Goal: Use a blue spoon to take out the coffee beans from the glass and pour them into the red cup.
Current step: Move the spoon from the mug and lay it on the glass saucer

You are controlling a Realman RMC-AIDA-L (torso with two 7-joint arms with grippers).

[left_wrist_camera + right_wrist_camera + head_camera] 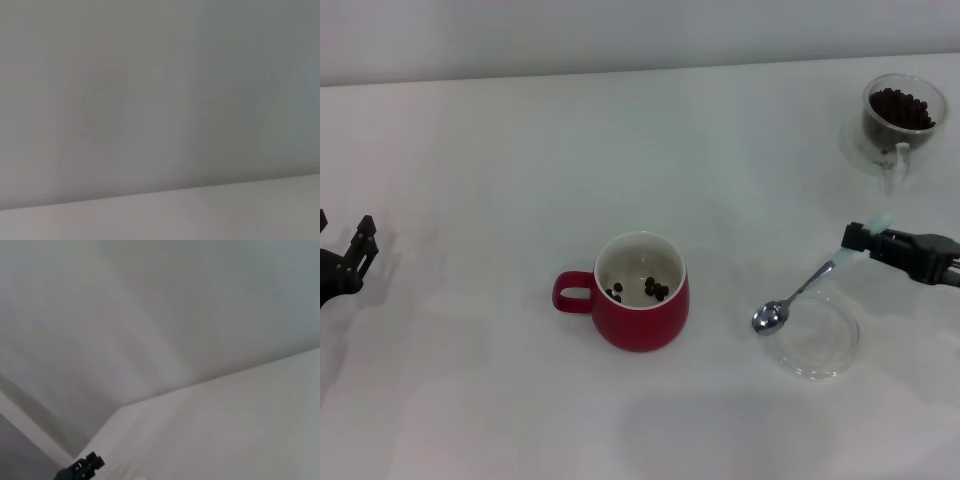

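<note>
The red cup [638,292] stands mid-table with its handle pointing left and several coffee beans [653,289] on its white inside. The glass [900,124], holding a heap of dark beans, stands at the far right back. My right gripper [857,242] comes in from the right edge, shut on the pale handle end of the blue spoon [798,296]. The spoon slopes down to the left, its silver bowl empty and low over the rim of a flat clear dish. My left gripper [358,246] rests at the left edge, far from everything.
A shallow clear glass dish [817,340] lies on the table under and just right of the spoon's bowl. The white table [470,150] ends at a wall behind. The right wrist view shows only table, wall and the other arm's distant gripper [82,467].
</note>
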